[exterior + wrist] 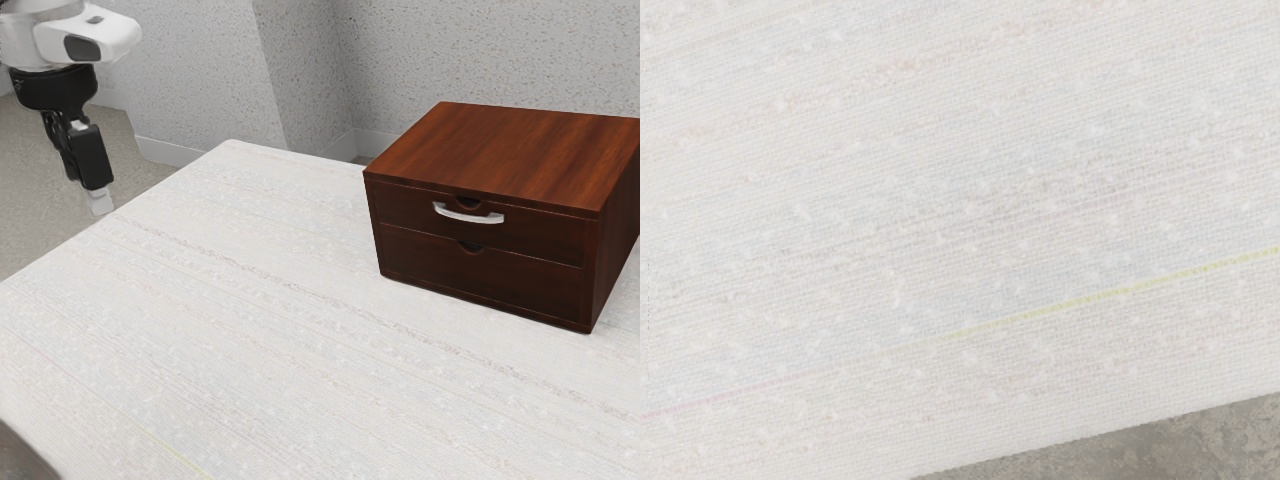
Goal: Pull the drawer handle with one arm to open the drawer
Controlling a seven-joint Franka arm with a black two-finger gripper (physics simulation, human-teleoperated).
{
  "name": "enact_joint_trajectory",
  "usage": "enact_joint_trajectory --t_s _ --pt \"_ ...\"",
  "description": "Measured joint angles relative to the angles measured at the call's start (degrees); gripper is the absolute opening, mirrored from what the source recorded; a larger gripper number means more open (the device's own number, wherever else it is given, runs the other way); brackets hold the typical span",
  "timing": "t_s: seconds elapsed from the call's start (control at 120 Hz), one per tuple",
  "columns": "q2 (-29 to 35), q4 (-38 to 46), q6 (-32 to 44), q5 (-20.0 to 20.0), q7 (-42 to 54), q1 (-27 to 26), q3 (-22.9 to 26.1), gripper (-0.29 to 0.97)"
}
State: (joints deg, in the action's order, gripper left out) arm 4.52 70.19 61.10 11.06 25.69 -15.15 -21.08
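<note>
A dark wooden cabinet with two drawers stands on the table at the exterior view's right. The upper drawer carries a curved silver handle and sits flush with the cabinet front, as does the lower drawer, which has only a notch. My gripper hangs at the exterior view's upper left, above the table's far left edge and far from the handle, holding nothing. In the wrist view the whitish table surface lies under my hand.
The wide whitish table stretches between the gripper and the cabinet. Grey floor shows past the table edge in the wrist view. Speckled walls rise behind the table.
</note>
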Motion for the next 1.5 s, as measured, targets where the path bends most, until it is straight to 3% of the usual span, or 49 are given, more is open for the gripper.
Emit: enact_joint_trajectory --t_s 0.217,0.325,0.558,0.75,0.9,1.05,1.158,1.5 --pt "0.1 -0.1 9.7 -1.0 10.5 -0.6 -2.8 0.68" --pt "0.0 -2.5 12.0 -2.1 16.0 -0.3 -0.6 0.68" --pt "-8.3 -3.1 17.7 -4.8 38.8 -4.7 -0.2 0.68" --pt "-16.4 -3.2 20.3 -5.2 55.2 2.4 0.1 0.68" --pt "-17.3 -3.3 21.4 -11.8 66.5 2.8 0.0 0.68" --pt "-18.4 -7.4 23.9 -14.1 76.2 3.3 -0.3 0.68" --pt "-19.5 -7.7 27.1 -14.7 81.8 6.2 0.0 0.68" --pt "-23.9 -8.3 36.5 -15.2 91.7 7.1 0.0 0.68"
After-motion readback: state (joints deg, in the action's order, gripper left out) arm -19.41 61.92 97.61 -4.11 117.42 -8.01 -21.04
